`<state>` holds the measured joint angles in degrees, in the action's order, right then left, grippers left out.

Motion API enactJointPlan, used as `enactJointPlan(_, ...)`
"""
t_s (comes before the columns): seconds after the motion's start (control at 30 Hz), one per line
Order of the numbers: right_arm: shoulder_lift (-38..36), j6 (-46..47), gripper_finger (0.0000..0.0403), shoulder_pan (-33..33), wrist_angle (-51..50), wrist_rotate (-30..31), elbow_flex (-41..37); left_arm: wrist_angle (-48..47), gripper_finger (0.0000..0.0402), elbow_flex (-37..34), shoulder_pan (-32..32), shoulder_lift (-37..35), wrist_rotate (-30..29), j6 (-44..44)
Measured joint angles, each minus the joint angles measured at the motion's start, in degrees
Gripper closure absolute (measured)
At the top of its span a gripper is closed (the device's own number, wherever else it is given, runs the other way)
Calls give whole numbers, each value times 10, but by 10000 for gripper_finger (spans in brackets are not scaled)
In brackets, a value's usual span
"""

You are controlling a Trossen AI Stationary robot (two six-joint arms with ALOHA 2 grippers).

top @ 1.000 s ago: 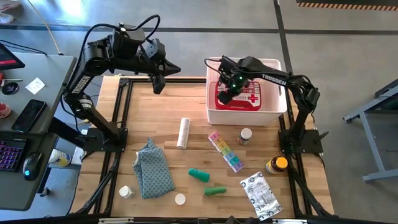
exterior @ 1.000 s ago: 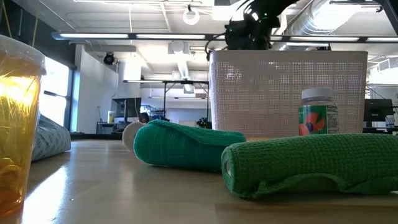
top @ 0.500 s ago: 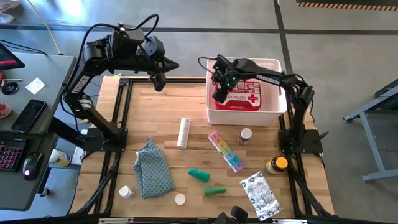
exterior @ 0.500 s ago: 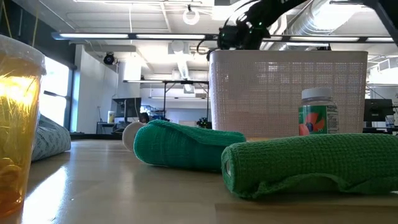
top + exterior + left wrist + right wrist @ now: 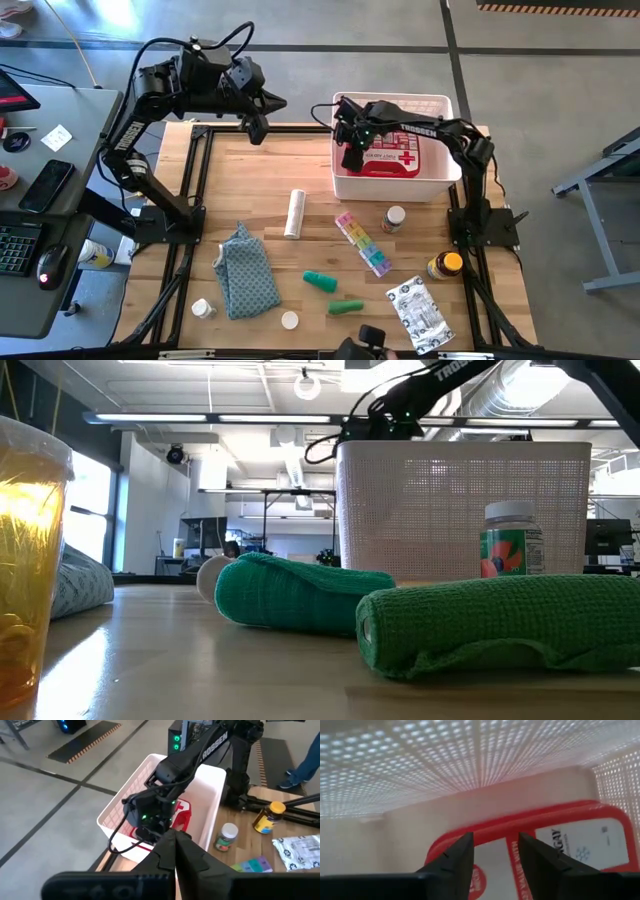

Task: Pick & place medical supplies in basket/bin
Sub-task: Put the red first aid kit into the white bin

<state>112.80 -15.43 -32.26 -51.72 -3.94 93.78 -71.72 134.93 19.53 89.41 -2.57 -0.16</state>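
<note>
Right end effector (image 5: 349, 158): mine, over the left edge of the white bin (image 5: 440, 183), fingers (image 5: 451, 860) parted with nothing between them.
Red first-aid case (image 5: 395, 152): flat on the bin floor, just right of my right end effector; in the right wrist view (image 5: 560, 845) it lies beyond my fingertips, untouched.
Right arm pose: reaches from its base at the counter's right edge, left across the bin, wrist angled downward.
Left end effector (image 5: 256, 129): mine, above the far left of the counter (image 5: 270, 180), fingers pressed together, empty.
Left arm pose: folded high, pointing toward the bin.
Other supplies: white roll (image 5: 294, 213), rainbow pill organizer (image 5: 363, 242), green tubes (image 5: 320, 281), silver-white packet (image 5: 420, 313) lie on the counter, nearer than the bin.
</note>
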Motion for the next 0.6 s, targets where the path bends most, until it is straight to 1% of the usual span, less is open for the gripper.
enactJointPlan(0.13, 4, -12, 270, 0, 26, -11, 0, 0, 375, 0, 0, 0, 0, -7)
enactJointPlan(0.33, 23, -32, 283, 0, 29, -10, 2, 0, 342, 0, 0, 0, -8, -35)
enactJointPlan(0.4, 28, -35, 288, 0, 21, -6, 3, -1, 338, 0, 0, 0, -13, -38)
enactJointPlan(0.5, 28, -40, 300, 1, 9, 13, 3, -1, 344, 0, 0, 0, -16, -45)
enactJointPlan(0.6, 27, -43, 314, 0, -10, 32, 3, -1, 359, 0, 0, 0, -17, -46)
